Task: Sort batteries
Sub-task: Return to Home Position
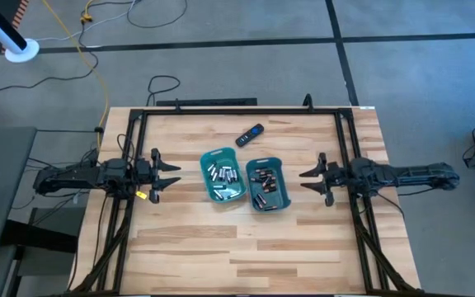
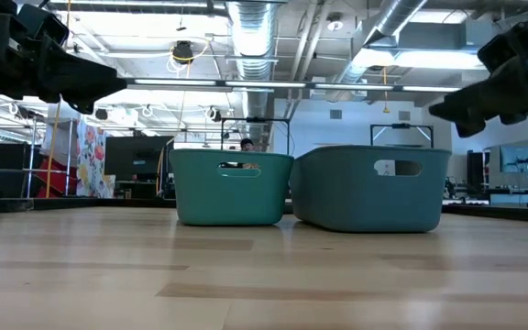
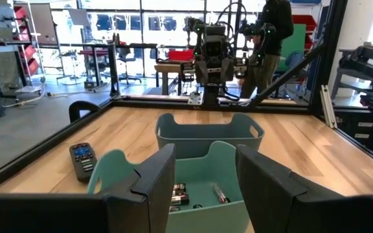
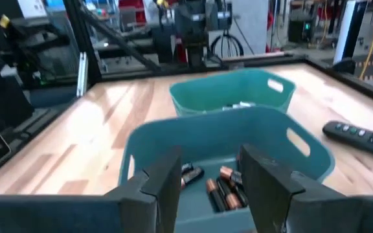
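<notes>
On the pale wooden plank table (image 1: 246,247) two teal plastic trays stand side by side in the middle, touching or nearly so. The left-hand teal plastic tray (image 1: 204,169) holds the silvery-grey cylindrical batteries (image 1: 223,173), and the right-hand teal plastic tray (image 1: 287,186) holds the dark cylindrical batteries with coppery ends (image 1: 264,177), lying loose on its floor. The left gripper (image 1: 176,175) hangs above the table's left part, clear of its tray, its fingers (image 3: 157,178) partly open with nothing between them. The right gripper (image 1: 305,180) mirrors it on the right side, fingers (image 4: 264,175) likewise parted and bare. A black plastic remote with a blue button (image 1: 250,134) lies behind the trays
</notes>
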`<act>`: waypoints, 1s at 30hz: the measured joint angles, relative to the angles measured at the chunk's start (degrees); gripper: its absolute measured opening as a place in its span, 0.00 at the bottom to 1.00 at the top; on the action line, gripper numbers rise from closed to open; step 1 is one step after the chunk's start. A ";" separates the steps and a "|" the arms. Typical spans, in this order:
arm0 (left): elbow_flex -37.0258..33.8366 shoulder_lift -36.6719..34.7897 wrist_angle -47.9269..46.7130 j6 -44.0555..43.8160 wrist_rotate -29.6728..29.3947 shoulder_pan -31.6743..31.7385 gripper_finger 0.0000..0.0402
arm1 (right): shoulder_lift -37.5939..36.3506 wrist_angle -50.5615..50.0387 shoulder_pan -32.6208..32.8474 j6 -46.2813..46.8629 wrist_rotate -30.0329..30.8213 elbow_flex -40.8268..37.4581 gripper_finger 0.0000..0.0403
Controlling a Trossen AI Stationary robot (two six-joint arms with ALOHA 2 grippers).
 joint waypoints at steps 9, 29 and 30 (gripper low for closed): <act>0.01 -0.02 0.00 0.00 -0.02 0.00 0.39 | 3.27 -0.07 0.00 0.02 -0.06 -0.02 0.43; 0.00 -0.02 0.00 0.00 -0.04 0.00 0.39 | 3.25 -0.15 0.00 4.97 -0.06 -0.07 0.43; 0.02 0.00 0.00 0.00 -0.04 0.00 0.39 | 3.25 -0.15 0.00 4.97 -0.06 -0.07 0.43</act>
